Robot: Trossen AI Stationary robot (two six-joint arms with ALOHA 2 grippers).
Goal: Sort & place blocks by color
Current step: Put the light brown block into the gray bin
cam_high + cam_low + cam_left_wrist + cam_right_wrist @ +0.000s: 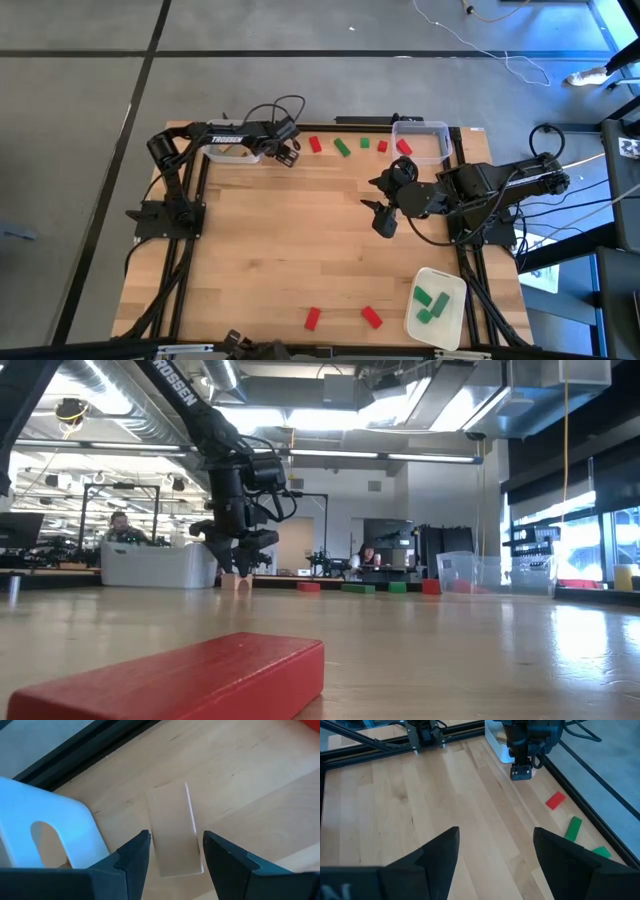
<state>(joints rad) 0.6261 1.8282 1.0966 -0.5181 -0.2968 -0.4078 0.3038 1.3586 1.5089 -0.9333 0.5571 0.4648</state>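
The plain tan wooden block (175,827) is barely visible from overhead, since the left end effector (291,153) hangs right over it at the table's (300,240) far edge. From the wrist it lies flat between the spread fingers (135,852), not gripped, just beside a white bin (45,827). The right end effector (380,200) waits mid-table, jaws wide, holding nothing. Nearby: a small red block (315,144) and a green block (342,147) (more sit further along that edge), plus a clear plastic bin (422,135).
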